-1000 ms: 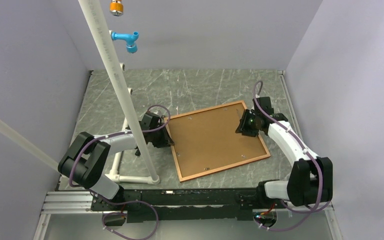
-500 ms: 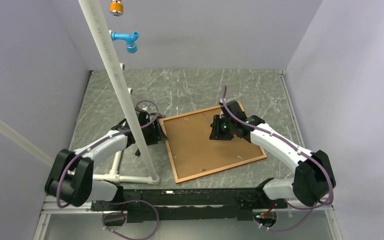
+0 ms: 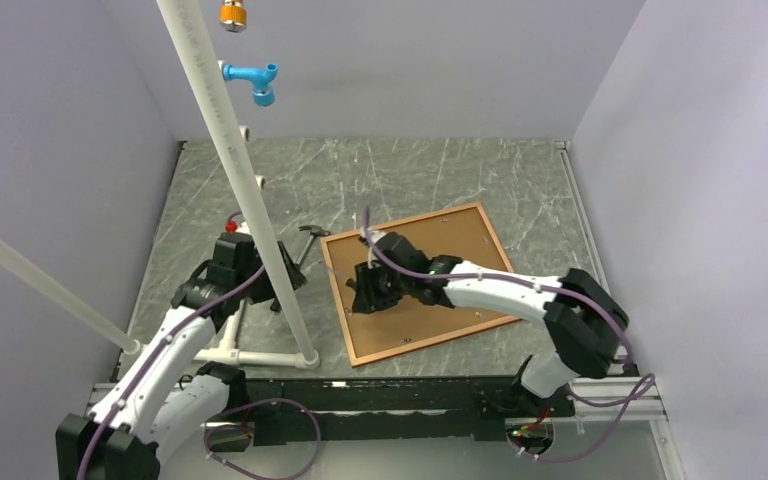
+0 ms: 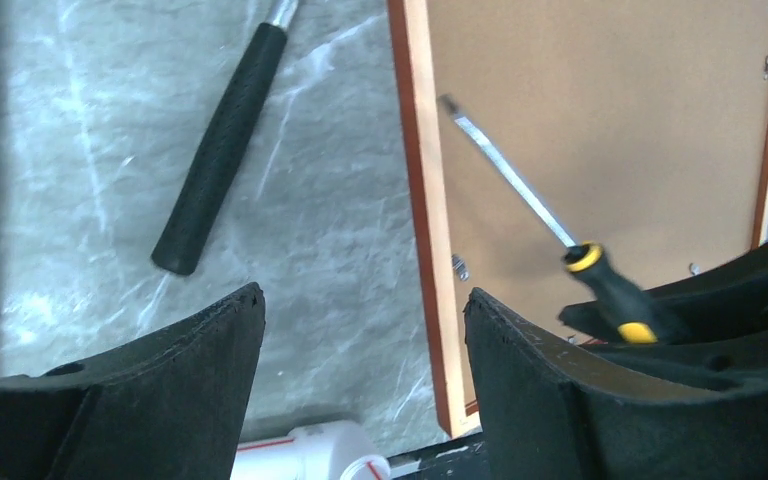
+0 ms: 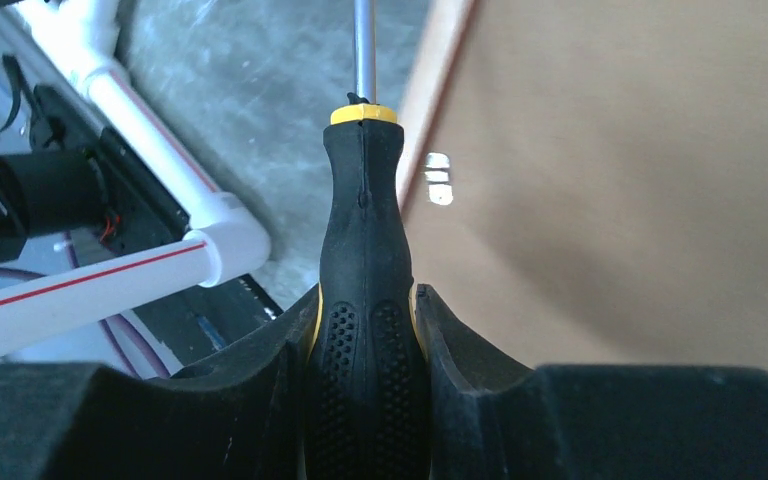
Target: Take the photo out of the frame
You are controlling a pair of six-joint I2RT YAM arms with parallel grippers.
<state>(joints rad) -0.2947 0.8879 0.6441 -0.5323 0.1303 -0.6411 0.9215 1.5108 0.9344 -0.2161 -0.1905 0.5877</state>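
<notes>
I see the photo [image 3: 465, 250], plain brown board backing up, lying inside the thin reddish-brown frame [image 3: 405, 222] on the grey marbled table [image 3: 400, 170]. My right gripper [image 5: 365, 300] clamps a black-and-yellow screwdriver [image 5: 363, 240] near the frame's left edge. My left gripper [image 4: 360, 310] gapes wide and empty, near a black-handled hammer [image 4: 222, 150].

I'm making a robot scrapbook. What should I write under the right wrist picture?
Right gripper squeezing a black-and-yellow screwdriver beside the frame, with the photo's brown back facing up.

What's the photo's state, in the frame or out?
In. The photo, brown backing up, lies within the frame; edge clips visible.
</notes>
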